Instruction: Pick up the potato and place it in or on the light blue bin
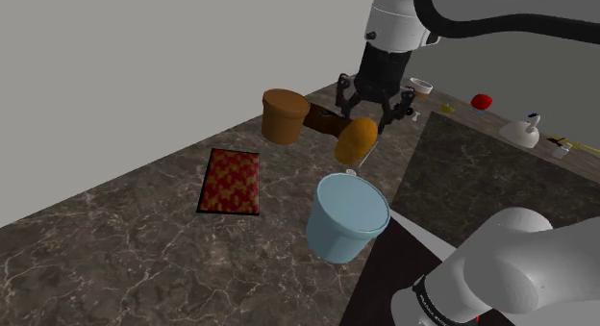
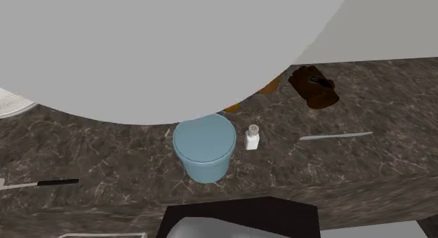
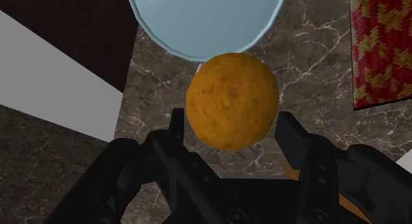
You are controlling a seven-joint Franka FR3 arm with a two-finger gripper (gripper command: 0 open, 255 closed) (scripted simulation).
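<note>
An orange-brown potato (image 1: 356, 139) (image 3: 231, 100) hangs in the air, clasped at its widest part between the fingertips of my black gripper (image 1: 365, 130) (image 3: 232, 120). The gripper is shut on it, with the fingers standing wide apart around it. The light blue bin (image 1: 346, 216) (image 2: 204, 147) (image 3: 205, 18), a round open bucket, stands on the dark marble counter just below and ahead of the potato. In the second exterior view the arm's white body hides most of the potato.
A brown round pot (image 1: 285, 115) and a red-and-yellow patterned mat (image 1: 234, 180) (image 3: 386, 44) lie to the shoulder view's left of the bin. A small white shaker (image 2: 253, 137) stands close beside the bin. A knife (image 2: 337, 136) and a dark brown object (image 2: 314, 86) lie farther off. A dark panel (image 1: 481, 170) lies to the right.
</note>
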